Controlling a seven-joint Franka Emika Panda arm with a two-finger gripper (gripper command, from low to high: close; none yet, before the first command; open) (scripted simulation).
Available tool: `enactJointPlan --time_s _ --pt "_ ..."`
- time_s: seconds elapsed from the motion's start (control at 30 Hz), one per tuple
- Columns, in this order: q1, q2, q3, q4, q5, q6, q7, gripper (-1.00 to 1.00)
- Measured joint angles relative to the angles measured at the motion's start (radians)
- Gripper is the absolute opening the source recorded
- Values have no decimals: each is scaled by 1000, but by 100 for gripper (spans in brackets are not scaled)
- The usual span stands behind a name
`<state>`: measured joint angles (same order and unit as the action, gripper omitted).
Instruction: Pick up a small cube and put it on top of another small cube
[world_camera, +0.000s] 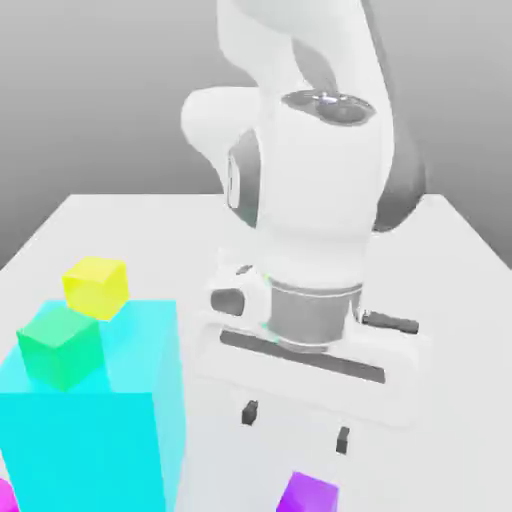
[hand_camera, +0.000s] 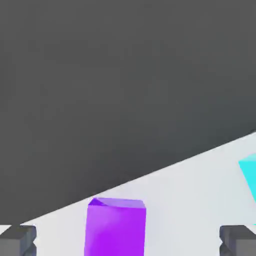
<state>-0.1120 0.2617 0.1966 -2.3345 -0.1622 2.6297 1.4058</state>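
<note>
A small violet-purple cube (world_camera: 307, 494) rests on the white table near its front edge, and the hand view looks at the same cube (hand_camera: 115, 227) between the two dark fingertips. My gripper (world_camera: 296, 426) hangs open just above and behind it, fingers (world_camera: 250, 411) spread wide and apart from the cube. The small yellow cube (world_camera: 96, 286) sits at the exterior view's left, on top of the big cyan block.
A big cyan block (world_camera: 95, 430) fills the front of the exterior view's left, its corner also in the hand view (hand_camera: 249, 175). A small green cube (world_camera: 58, 345) shows against it. A magenta object (world_camera: 5, 494) peeks in at the lower corner.
</note>
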Motion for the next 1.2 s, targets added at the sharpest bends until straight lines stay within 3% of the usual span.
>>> enactJointPlan --time_s 0.17,0.2,0.47,0.67,1.03,1.2 --pt "31 177 -30 21 -20 114 47 0" --pt "41 211 -42 27 -31 141 56 -100" --pt "36 196 -36 24 -24 129 52 -100" --pt "-17 18 3 34 65 -16 -8 -100" --pt "-175 -363 -91 62 223 -342 -87 -100" --pt "-247 -544 -159 5 219 -510 -68 -100"
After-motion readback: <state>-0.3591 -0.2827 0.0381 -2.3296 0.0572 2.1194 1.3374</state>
